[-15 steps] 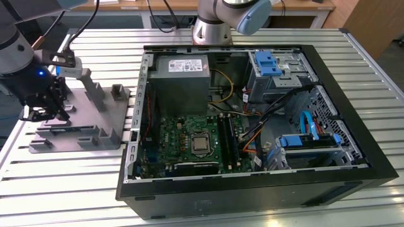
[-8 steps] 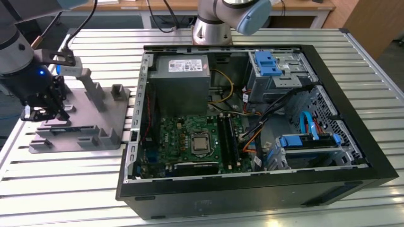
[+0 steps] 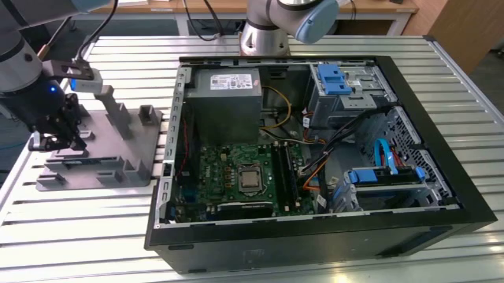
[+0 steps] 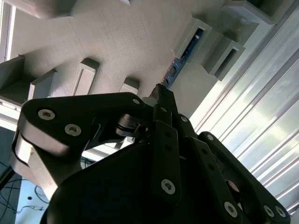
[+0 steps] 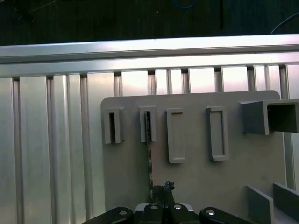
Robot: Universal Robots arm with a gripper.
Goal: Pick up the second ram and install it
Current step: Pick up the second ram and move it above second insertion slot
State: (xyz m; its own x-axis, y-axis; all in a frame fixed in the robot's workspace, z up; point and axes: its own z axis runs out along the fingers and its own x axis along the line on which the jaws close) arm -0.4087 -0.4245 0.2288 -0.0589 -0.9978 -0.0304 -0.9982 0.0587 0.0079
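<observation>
A: Ext. view: where's the gripper?
B: Low over the grey fixture plate, on the side of the plate away from the open PC case. The case sits just beside the plate, on the exterior view's right. Both are on the slatted table.
A: 2nd wrist view?
B: Gripper is shut on nothing at the near end of the second ram. The ram's a thin strip standing on edge on the plate, its far end in a slotted block (edge looks blue-green, fwiw).
A: 1st wrist view, same story?
B: Yep. Ram runs from one slotted block in the row along the plate's edge straight to the gripper, tips closed on nothing. Ram's not lifted clear; its far end sits in that block.
</observation>
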